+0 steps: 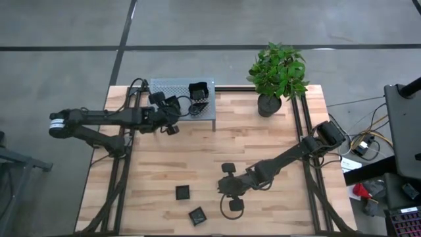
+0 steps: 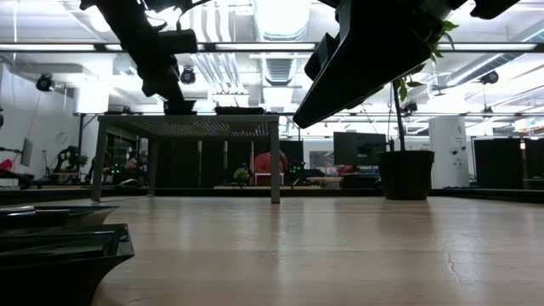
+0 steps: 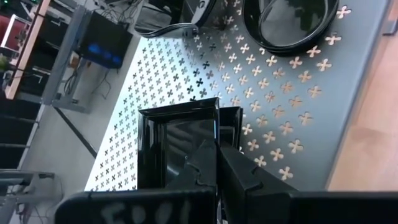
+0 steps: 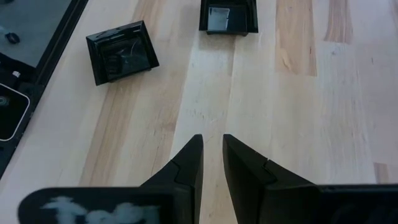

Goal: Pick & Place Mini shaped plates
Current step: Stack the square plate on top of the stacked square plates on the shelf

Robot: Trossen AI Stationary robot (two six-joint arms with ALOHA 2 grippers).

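The mini shaped plates are small dark dishes. Two square ones lie flat on the wooden table [image 1: 182, 192], [image 1: 197, 215], and the right wrist view shows them [image 4: 121, 50], [image 4: 228, 15] beyond the fingers. More dark plates [image 1: 199, 90] sit on a grey perforated stand [image 1: 164, 87], among them a round one [image 3: 292, 25]. My left gripper [image 1: 179, 105] [image 3: 216, 146] is over the stand, shut on a square plate [image 3: 177, 140]. My right gripper [image 1: 222, 187] [image 4: 212, 138] hovers above bare wood to the right of the two table plates, open by only a narrow gap and holding nothing. My left gripper holds the square plate by one side wall [image 3: 216, 121], pinched between the two fingers. One finger [image 3: 196, 165] is inside the dish and the other [image 3: 249, 174] is outside. The fingers slant down from the table's left side. The plate sits level just over the stand's perforated top; whether it rests there I cannot tell.
A potted plant [image 1: 270, 105] [image 2: 406, 174] stands at the table's far right. Two square dark plates lie beside the right gripper. The stand [image 2: 187, 126] is on thin legs. Dark plates [image 2: 59, 246] loom close in the low view.
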